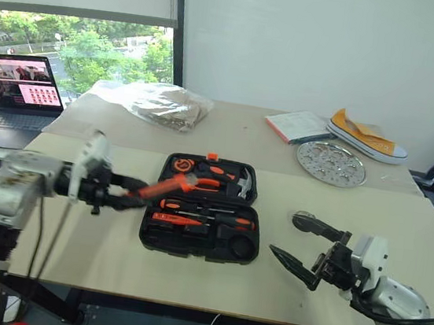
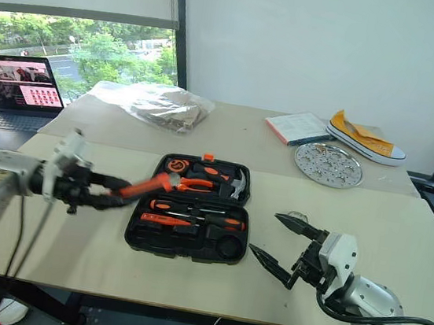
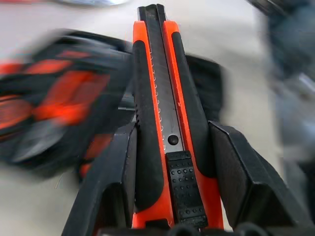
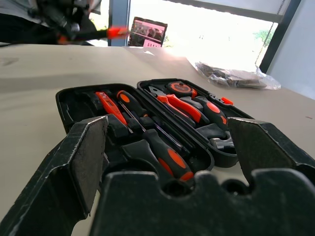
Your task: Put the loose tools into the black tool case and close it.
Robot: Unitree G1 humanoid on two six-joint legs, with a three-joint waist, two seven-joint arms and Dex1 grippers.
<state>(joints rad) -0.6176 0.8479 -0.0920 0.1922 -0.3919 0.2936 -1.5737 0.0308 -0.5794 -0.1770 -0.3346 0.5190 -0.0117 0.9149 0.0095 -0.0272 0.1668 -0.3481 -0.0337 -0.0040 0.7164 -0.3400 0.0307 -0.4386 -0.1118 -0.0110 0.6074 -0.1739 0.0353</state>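
Black tool case (image 1: 203, 208) open with screwdrivers (image 1: 207, 209) inside; left claw (image 1: 122, 196) gripping utility knife (image 1: 167, 185), right claw (image 1: 302, 244) agape.

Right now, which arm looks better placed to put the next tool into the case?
The left: its end effector already holds the utility knife beside the open case. The right end effector hangs open, holding nothing.

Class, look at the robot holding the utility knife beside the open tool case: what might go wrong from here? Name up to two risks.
1. The left gripper grips the utility knife near one end, so most of it sticks out toward the black tool case; its tip might catch a seated tool.
2. The case lies fully open, its slots mostly filled; a badly seated knife may stop the lid closing.
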